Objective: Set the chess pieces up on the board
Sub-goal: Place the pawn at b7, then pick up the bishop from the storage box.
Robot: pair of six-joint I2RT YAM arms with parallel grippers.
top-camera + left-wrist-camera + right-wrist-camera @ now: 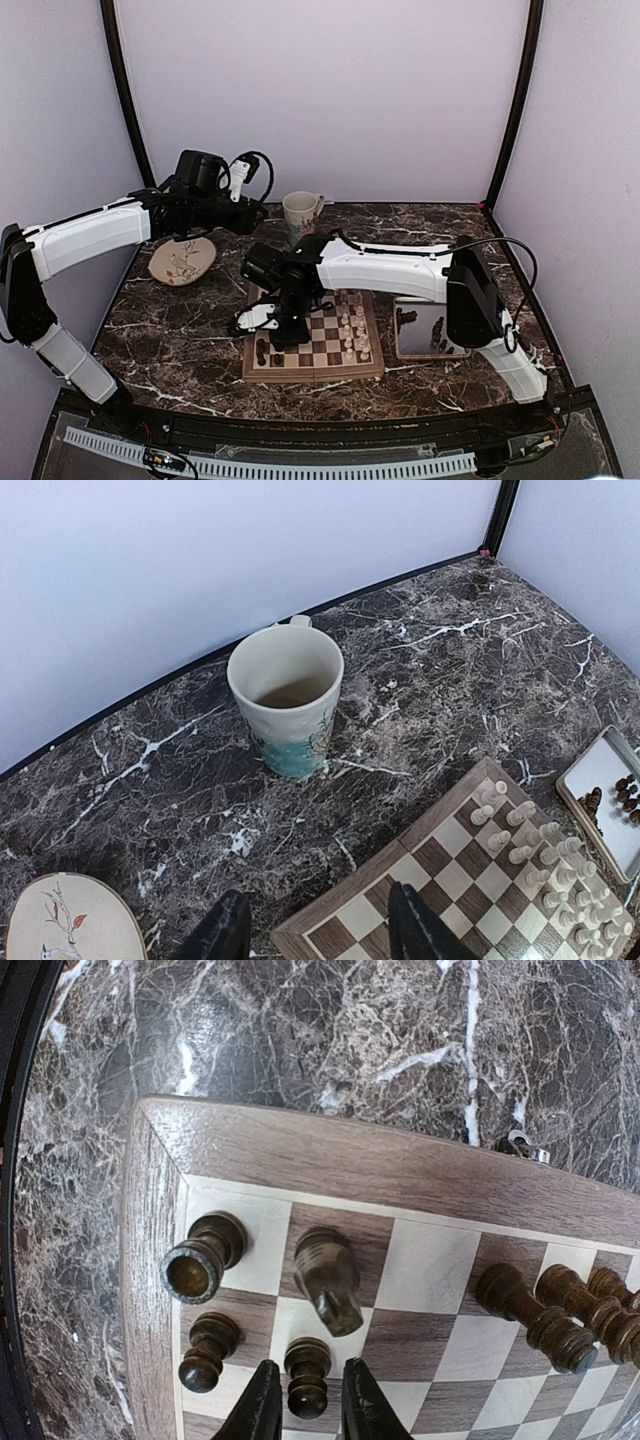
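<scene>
1. Only the top view shows both arms whole. The left gripper [248,213] is raised over the far left of the table [180,330], between plate [183,260] and mug [300,212]. The right gripper [285,335] is down on the left half of the board [312,372].
2. Only the right wrist view gives a close-up of the board's corner and the dark chessmen [205,1350] there. A rook [200,1260] is on the corner square, with a knight-like piece [328,1278] next to it. Two pawns stand in the next row, and more dark pieces are at the right edge.
3. Right jaws are narrow and straddle one pawn [308,1375], which stands upright on a light square. A sliver of board shows between the pawn and one finger. On the other side I cannot tell if they touch.
4. Only the left wrist view shows the left jaws. They are moderately apart with nothing between them, hanging over the board's far corner.
5. Same view: cream-white chessmen [540,865] are packed in two rows along the board's right side. A metal tray [600,770] sits just right of the board, with several dark chessmen inside.
6. Hidden or cut off:
   - Top view: the right wrist covers the squares under it, so the straddled pawn is not visible. The tray pieces are specks mixed with reflections, count unclear.
   - Left wrist view: board, tray and plate are cropped.
   - Right wrist view: the fingers are cut off at the bottom edge. The piece types at the right are hard to make out.
</scene>
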